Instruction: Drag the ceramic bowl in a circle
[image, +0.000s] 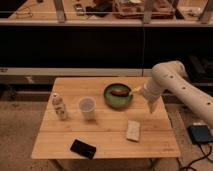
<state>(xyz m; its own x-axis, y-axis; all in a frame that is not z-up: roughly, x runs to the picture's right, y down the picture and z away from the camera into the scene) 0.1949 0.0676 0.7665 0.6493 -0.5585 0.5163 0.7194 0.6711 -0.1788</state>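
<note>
One white robot arm (172, 82) enters from the right of the view and bends down over the right part of a light wooden slatted bench (107, 127). The hand (145, 97) sits at the arm's low end, well above the bench top. The hand is open and has hold of nothing.

The round shallow green ceramic bowl with a dark rim (112, 100) stands upright on the bench just left of the hand in the view. Its right rim is close to the hand in the view, but contact is not clear. A small brown-orange piece (119, 92) lies inside the bowl, toward the back.

A translucent white plastic cup (87, 107) stands upright, further left of the hand, beyond the bowl and apart from it. A small white bottle-like object (59, 106) is upright and further left again, near the cup but not touching it.

A pale rectangular flat pad (133, 130) lies on the bench nearer the camera than the hand and slightly left of it. A flat black rectangular object (83, 148) is well apart from the hand, near the front-left edge of the bench.

A blue-grey boxy device (202, 134) lies on the floor, right of the hand and below the arm. Dark shelving (100, 45) runs behind the bench, well beyond the hand.
</note>
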